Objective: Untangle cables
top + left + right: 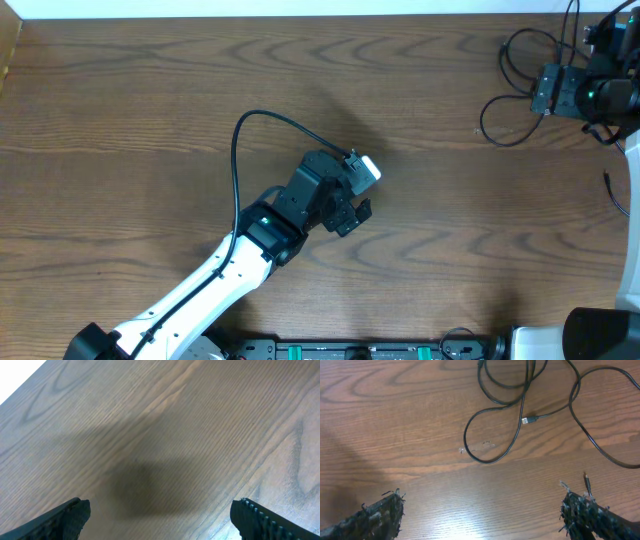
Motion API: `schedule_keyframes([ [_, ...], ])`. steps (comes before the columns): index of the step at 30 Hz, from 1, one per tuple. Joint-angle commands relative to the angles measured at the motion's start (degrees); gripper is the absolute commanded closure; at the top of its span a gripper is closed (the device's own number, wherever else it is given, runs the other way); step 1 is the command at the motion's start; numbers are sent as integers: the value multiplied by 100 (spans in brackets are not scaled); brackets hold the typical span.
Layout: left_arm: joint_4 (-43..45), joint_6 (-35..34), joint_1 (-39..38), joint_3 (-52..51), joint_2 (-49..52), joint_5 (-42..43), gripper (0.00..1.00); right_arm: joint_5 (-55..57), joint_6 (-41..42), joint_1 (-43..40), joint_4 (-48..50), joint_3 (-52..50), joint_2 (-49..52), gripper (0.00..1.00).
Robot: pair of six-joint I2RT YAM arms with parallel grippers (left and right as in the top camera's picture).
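Note:
Thin black cables (484,122) lie in loose loops at the far right of the table, just left of my right gripper (543,90). In the right wrist view one cable loop (490,462) with a small plug end (530,420) lies ahead of the right gripper (482,515), and a second black cable (585,431) curves off to the right. That gripper is open, nothing between its frayed fingers (380,517). My left gripper (357,203) hovers mid-table, far from the cables. It is open (160,522) over bare wood. No white cable shows.
The wooden table (150,100) fills the view. The left arm's own thick black wire (236,150) arcs beside its wrist. Another short piece of black cord (614,193) shows at the right edge, by the right arm's white base (632,250).

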Motion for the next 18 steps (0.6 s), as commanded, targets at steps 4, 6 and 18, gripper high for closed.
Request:
schedule_keyframes([
  [4,-219,-28,24,50,-46,-610,5,-35,-28,15,-11,-24,-59,1],
  [6,-219,-28,24,50,-46,-608,5,-35,-31,15,-11,-24,-59,1],
  [18,-247,-225,35,-439,-221,-605,5,-35,-31,15,-11,-24,-57,1],
])
